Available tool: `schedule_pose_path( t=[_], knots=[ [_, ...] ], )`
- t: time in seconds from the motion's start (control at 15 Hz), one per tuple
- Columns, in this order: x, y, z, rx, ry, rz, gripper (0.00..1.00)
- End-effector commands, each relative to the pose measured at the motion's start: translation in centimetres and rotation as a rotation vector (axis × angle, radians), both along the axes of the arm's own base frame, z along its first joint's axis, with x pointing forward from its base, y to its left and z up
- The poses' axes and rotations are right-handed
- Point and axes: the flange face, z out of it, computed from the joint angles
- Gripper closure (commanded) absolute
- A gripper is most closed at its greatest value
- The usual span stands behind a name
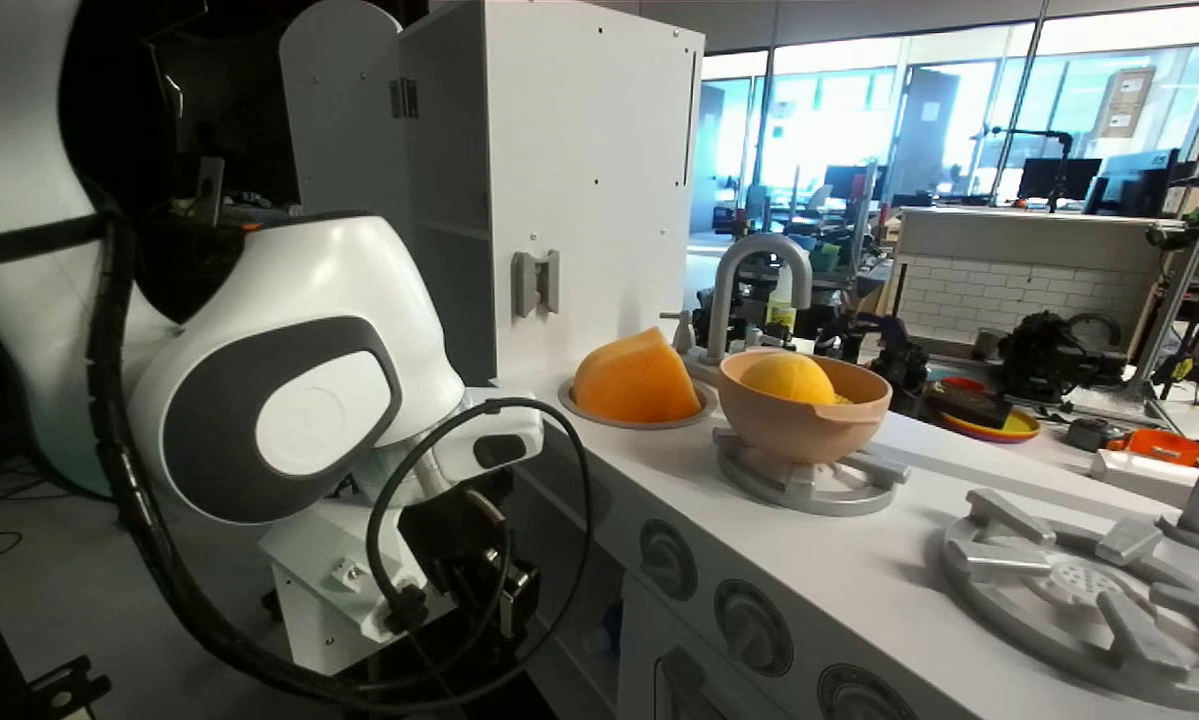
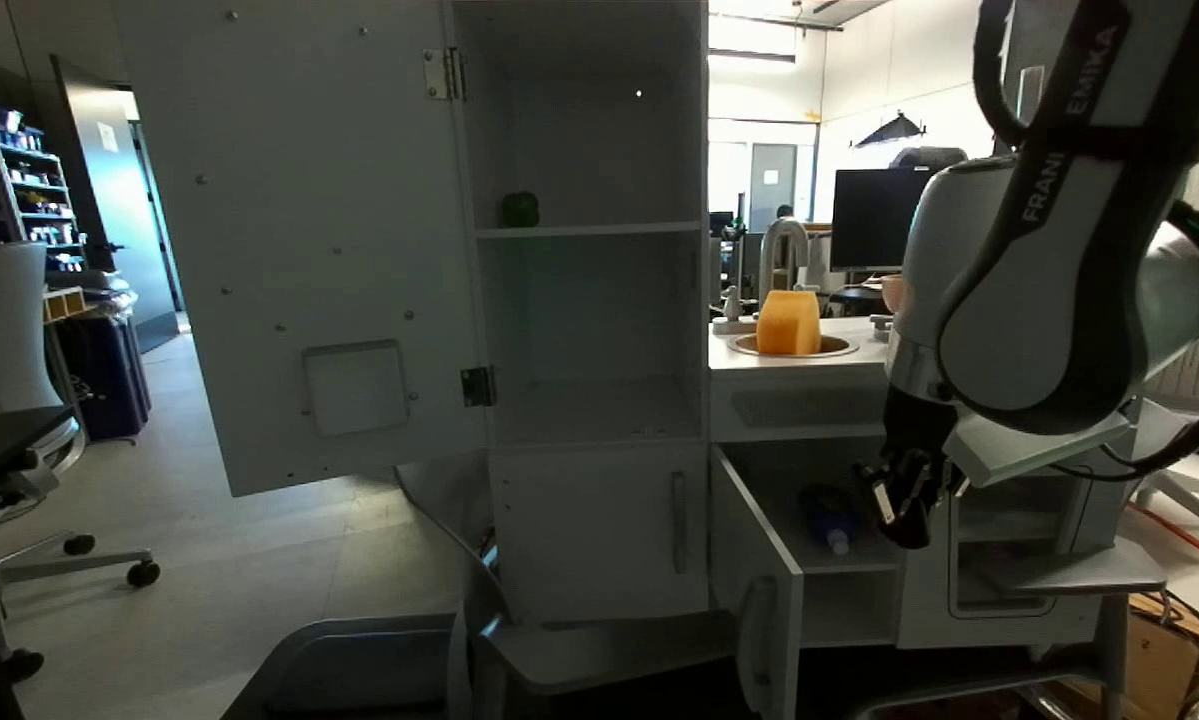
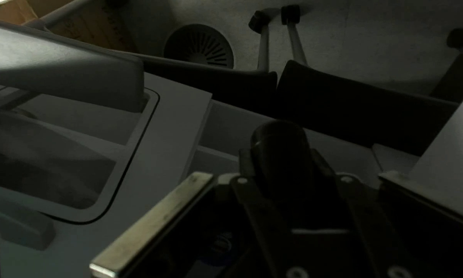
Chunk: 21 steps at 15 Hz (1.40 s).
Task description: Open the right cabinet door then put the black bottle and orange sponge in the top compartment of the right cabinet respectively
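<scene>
Holding the black bottle (image 3: 279, 141) in front of the lower cabinet (image 2: 849, 612), with the orange sponge (image 2: 789, 322) in the sink (image 1: 649, 424)

Has the tall cabinet door (image 2: 289, 230) standing open at far left, a rounded green lump (image 2: 520, 209) at the left end of the cabinet shelf (image 2: 599, 231); has the right cabinet door (image 2: 749, 545) swung out, the sponge at the left end of the countertop (image 1: 649, 455), a dark blue bottle (image 2: 827, 510) lying in the top compartment (image 2: 774, 475), white cap (image 2: 839, 543) toward its front edge; grips the black bottle near the opening's right edge, with the gripper (image 3: 283, 158) closed partway and fingers (image 3: 246, 164) against both sides; ends with a pale bowl (image 1: 804, 435) on a burner (image 1: 839, 503)
</scene>
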Motion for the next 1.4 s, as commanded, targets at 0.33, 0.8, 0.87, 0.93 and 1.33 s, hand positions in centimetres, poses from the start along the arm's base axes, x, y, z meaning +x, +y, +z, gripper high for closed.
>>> schedule_pose_path(
  t=[0.33, 0.8, 0.87, 0.93, 1.33],
  knots=[
    [1.8, 0.7, -6.6, 0.01, -0.167, -0.028, 0.89],
    [4.0, -0.1, -7.8, -0.028, -0.341, 0.074, 0.89],
    [4.5, 0.3, -7.3, -0.038, -0.354, 0.09, 0.89],
    [5.1, 0.4, -7.4, -0.045, -0.37, 0.107, 0.89],
    [7.3, 1.3, -8.3, -0.083, -0.422, 0.199, 0.89]
  ],
)
